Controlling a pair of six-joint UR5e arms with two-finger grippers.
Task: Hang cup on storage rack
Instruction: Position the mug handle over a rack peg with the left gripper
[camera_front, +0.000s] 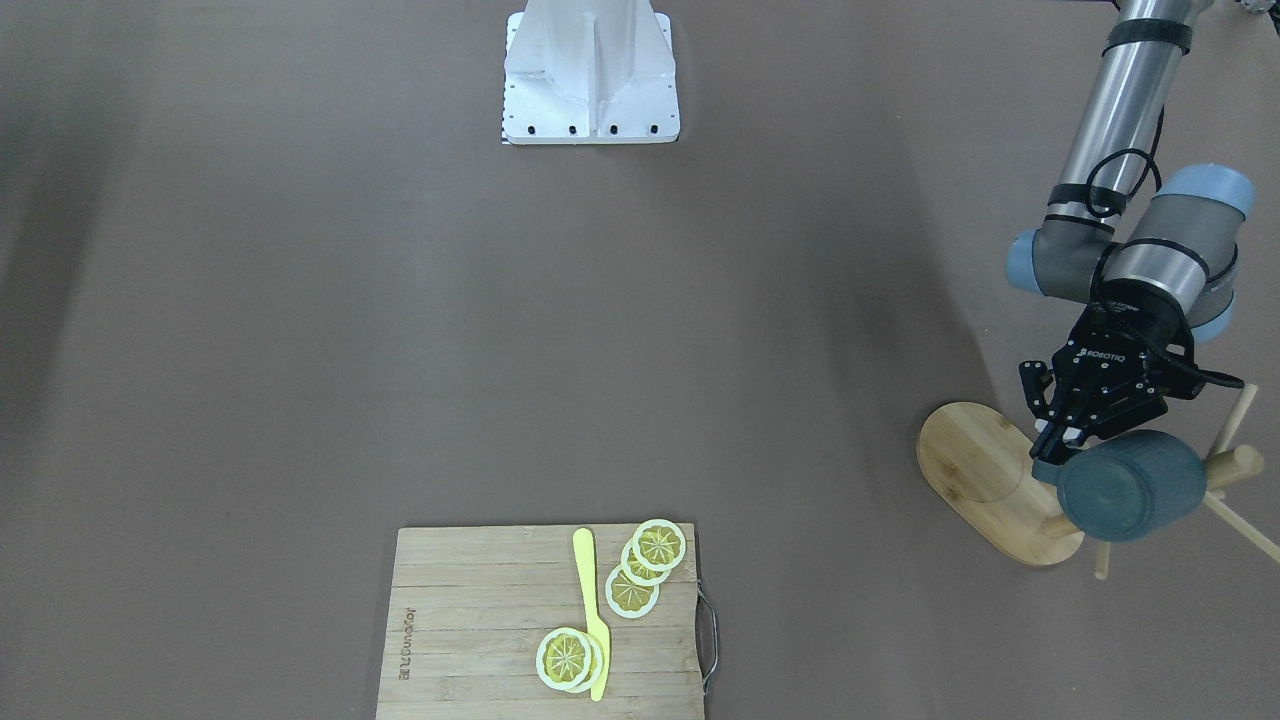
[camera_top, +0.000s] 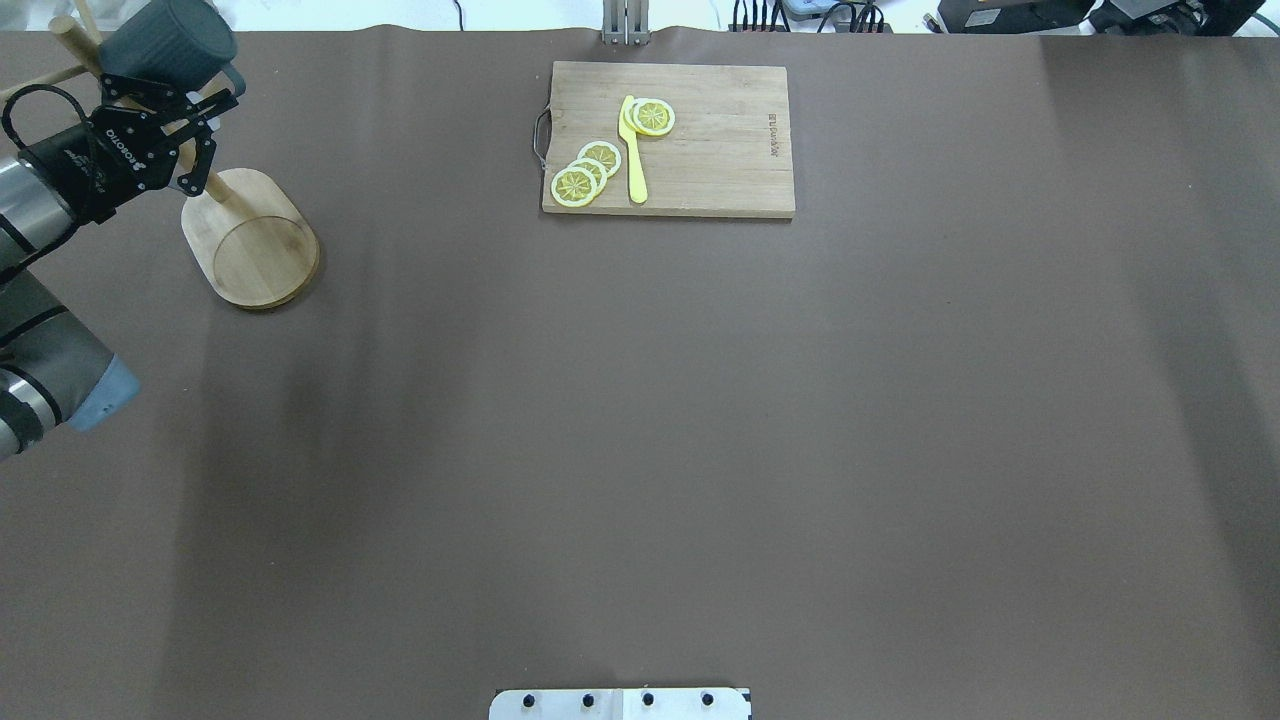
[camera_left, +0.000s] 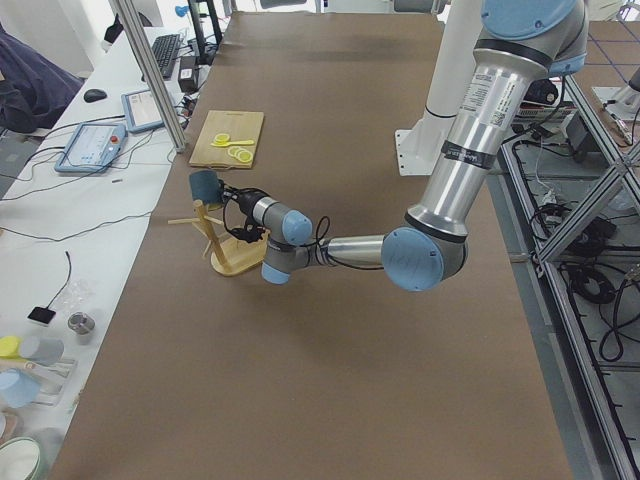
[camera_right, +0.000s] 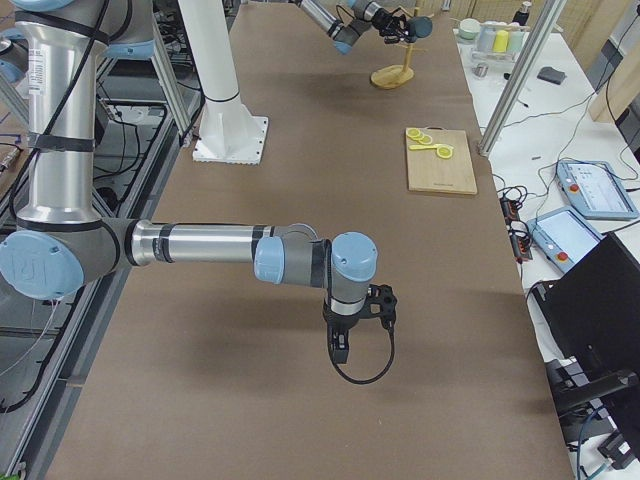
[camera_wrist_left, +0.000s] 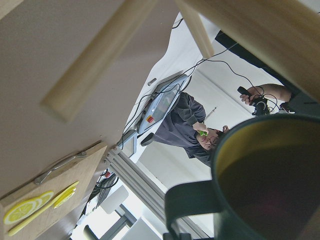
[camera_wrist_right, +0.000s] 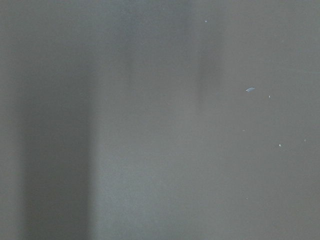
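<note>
Right of frame: slate-blue ribbed cup (camera_front: 1130, 487), its inside dull yellow in the left wrist view, beside the pale bamboo storage rack (camera_front: 975, 460). Lower centre: light wooden cutting board (camera_front: 470, 620) in banded planks, bearing yellow, white-rimmed lemon slices (camera_front: 659, 545) and a yellow knife (camera_front: 590, 600). Ground: uniform matte brown table (camera_front: 400, 350); left arm (camera_front: 1125, 100) silver with light-blue joint caps.
</note>
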